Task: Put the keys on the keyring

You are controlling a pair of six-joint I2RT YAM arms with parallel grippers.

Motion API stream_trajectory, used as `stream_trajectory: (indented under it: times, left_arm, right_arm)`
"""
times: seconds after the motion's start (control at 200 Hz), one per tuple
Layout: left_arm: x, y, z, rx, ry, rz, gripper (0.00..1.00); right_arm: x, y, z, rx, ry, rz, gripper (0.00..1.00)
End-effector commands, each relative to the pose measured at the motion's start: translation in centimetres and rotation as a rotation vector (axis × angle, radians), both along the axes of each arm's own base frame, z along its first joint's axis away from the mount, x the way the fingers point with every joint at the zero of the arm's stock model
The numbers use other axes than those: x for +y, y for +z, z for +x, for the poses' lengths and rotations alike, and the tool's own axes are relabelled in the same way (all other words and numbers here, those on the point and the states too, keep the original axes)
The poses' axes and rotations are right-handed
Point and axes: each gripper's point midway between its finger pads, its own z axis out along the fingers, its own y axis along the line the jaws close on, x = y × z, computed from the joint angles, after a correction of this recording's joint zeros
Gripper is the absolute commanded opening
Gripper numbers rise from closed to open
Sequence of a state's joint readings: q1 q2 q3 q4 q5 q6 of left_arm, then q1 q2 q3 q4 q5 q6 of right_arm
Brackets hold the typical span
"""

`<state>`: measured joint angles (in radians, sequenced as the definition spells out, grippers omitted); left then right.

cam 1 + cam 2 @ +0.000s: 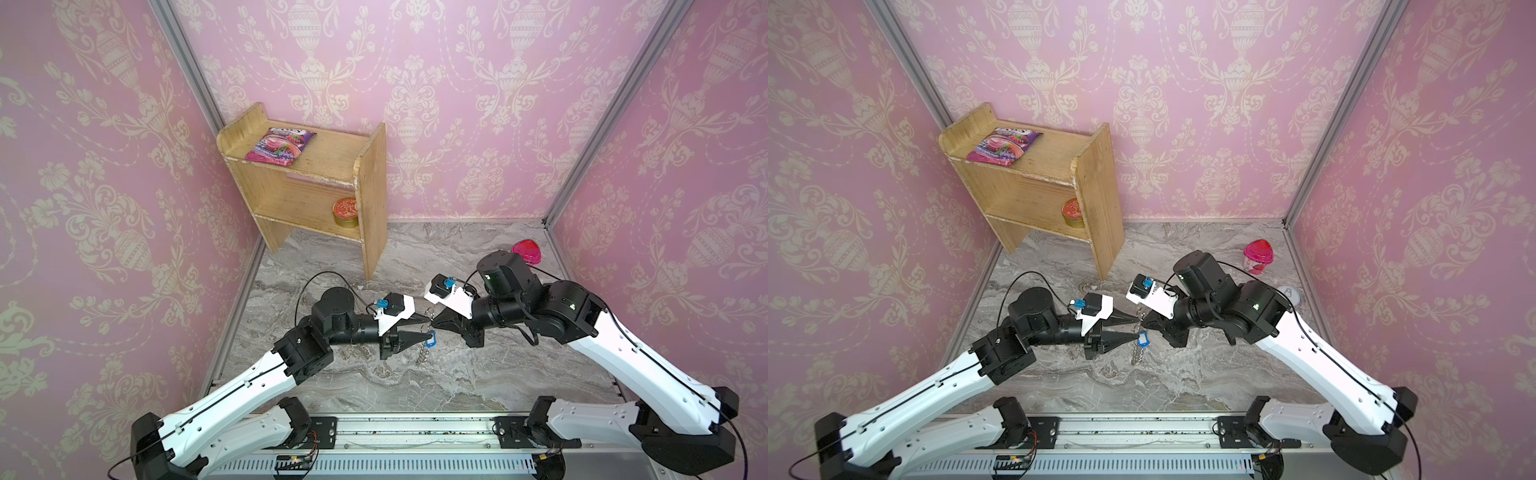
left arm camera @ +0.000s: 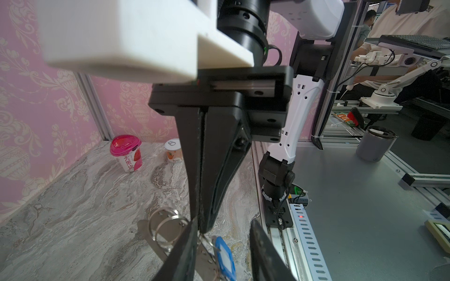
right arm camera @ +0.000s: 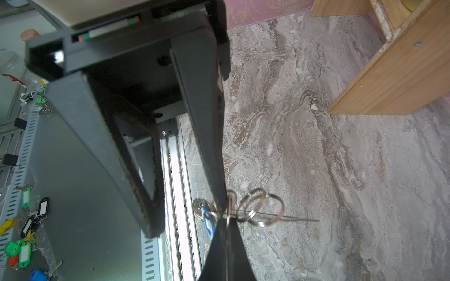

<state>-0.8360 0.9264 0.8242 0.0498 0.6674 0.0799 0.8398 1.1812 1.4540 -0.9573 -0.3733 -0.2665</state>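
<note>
Left gripper: jaws apart, blue tag of the keys between them. Right gripper: clamped on the keyring, nearly tip to tip with the left.

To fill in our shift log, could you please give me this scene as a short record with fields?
table: grey marble pattern
keyring: flat metal plate with rings
right gripper: shut, pinching the keyring at its tips
left gripper: open, one finger each side of the keys
keys: blue tag, hanging beside the keyring's metal rings; whether hooked on, cannot tell
also present: wooden shelf, pink-lidded cup, small can
</note>
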Motion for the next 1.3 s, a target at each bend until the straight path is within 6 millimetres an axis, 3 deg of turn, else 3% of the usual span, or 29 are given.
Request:
stream_trajectory:
  times: [0.0, 0.726, 0.941, 1.296]
  left_arm:
    - [0.5, 1.3, 1.0, -0.064, 0.071, -0.005, 0.39]
    - [0.9, 2.1, 1.1, -0.109, 0.093, -0.014, 0.39]
    - [0.5, 2.0, 0.5, -0.068, 0.046, -0.023, 0.33]
    - [2.1, 4.2, -0.1, -0.1, 0.088, -0.075, 0.34]
  right_arm:
    - [0.3, 1.3, -1.8, -0.005, 0.08, 0.031, 0.0]
    - [0.6, 1.0, -2.5, -0.002, 0.108, 0.022, 0.0]
    - [0.4, 1.3, -2.1, -0.03, 0.091, 0.022, 0.0]
    - [0.1, 1.0, -1.5, -0.05, 0.062, 0.0, 0.0]
